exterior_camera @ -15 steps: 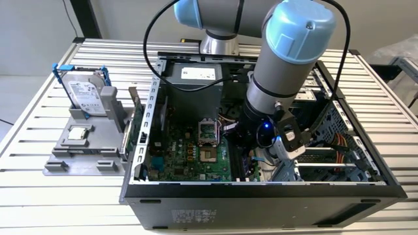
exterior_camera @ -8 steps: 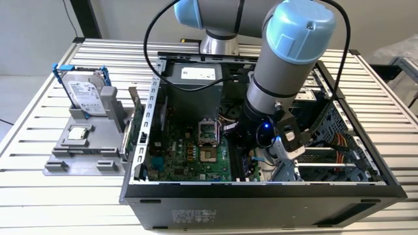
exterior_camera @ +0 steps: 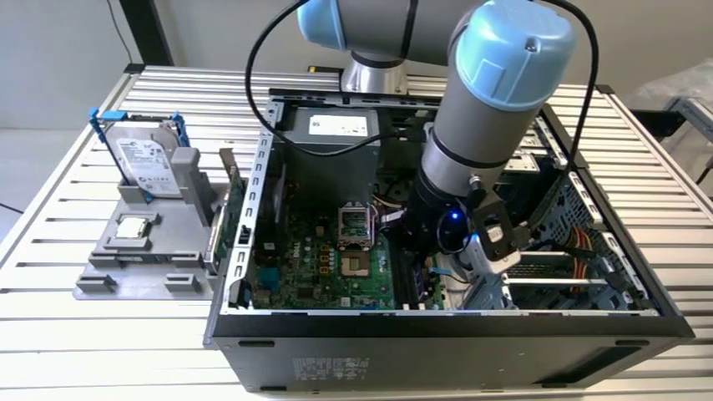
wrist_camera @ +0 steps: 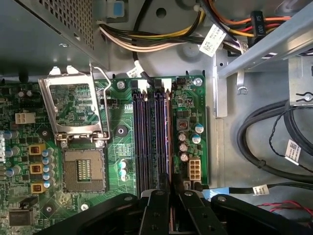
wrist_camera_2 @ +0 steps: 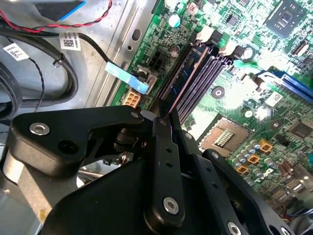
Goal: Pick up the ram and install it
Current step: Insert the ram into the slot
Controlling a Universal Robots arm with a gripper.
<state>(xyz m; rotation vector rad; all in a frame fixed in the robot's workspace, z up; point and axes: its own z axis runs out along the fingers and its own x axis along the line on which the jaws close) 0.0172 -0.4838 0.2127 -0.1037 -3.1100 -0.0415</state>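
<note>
The ram is a long, thin, flat stick. In the second wrist view it shows mostly its edge, a dark face with a bluish shine and a thin copper-coloured line along it. In the first wrist view the ram looks like a narrow dark strip with a reddish edge.

It stands on its edge in the outermost of the memory slots, the slot that is farthest from the open processor socket. Its long axis runs parallel to the slots. One end points to the white slot latches at the far end of the slots, and the other end points to the near end of the slots. From the pictures I cannot tell if it is already pressed fully down into the slot.

The black fingers of the gripper stand close together, one at each flat side of the ram, and they hold it around its middle.

In the exterior view the arm reaches down into the open computer case, and the gripper is low over the green motherboard, beside the processor socket. Outside the case, on the exterior view's left, a grey holder carries a hard drive in a blue frame and a small square processor chip.
</note>
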